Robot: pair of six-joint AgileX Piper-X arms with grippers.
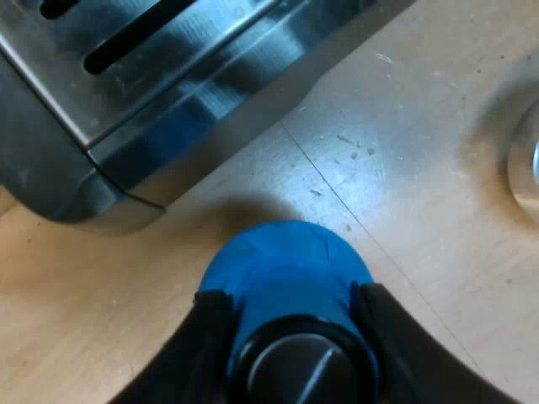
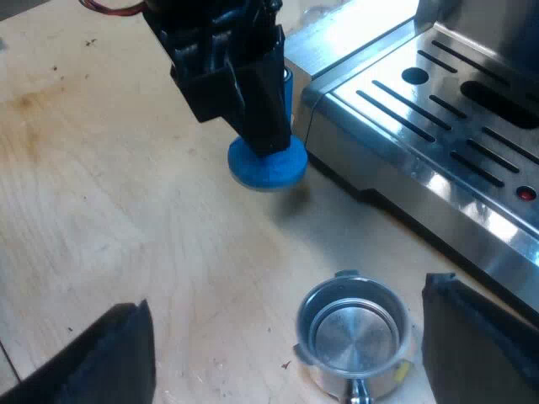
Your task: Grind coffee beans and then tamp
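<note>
The left pincer (image 1: 290, 345) grips the blue tamper (image 1: 286, 261) beside the espresso machine (image 2: 438, 109). The right pincer (image 2: 286, 345) gapes wide, the metal holder (image 2: 354, 337) at its twelve o'clock on the tabletop (image 2: 126, 210), handle (image 2: 360, 394) cut off.

My tamper (image 1: 286, 261) is bright blue, its round top black and dark grey. Beside it the espresso machine (image 2: 438, 126) is brushed silver, striped with dark slots (image 1: 126, 42) (one small red light (image 2: 525, 194) glows among them). The holder (image 2: 354, 332) near the machine is shiny silver-grey. My left gripper (image 1: 290, 337) and right gripper (image 2: 290, 349) are black. The table (image 2: 126, 219) is pale wood, faintly brown-stained away from the machine.
</note>
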